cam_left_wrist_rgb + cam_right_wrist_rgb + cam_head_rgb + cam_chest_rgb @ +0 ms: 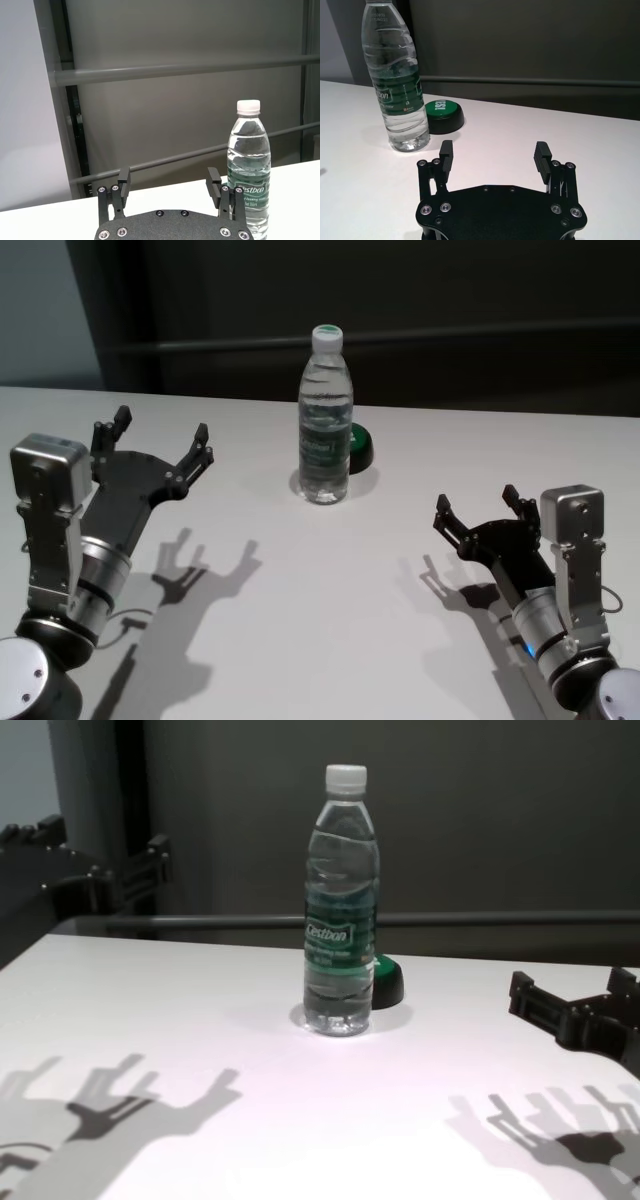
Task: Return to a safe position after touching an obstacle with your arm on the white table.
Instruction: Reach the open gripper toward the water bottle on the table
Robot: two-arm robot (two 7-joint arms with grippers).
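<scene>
The obstacle, a clear water bottle (326,430) with a white cap and green label, stands upright on the white table (330,600) at the middle back. My left gripper (162,427) hovers open and empty above the table, to the left of the bottle and apart from it. In the left wrist view the bottle (249,165) rises just beyond one finger (213,182). My right gripper (476,500) is open and empty, low over the table at the right front, well short of the bottle (395,80). In the chest view the bottle (341,910) stands between both grippers.
A low black puck with a green top (361,448) sits right behind the bottle on its right side, touching or nearly so. A dark wall with a horizontal rail (180,72) runs behind the table's far edge.
</scene>
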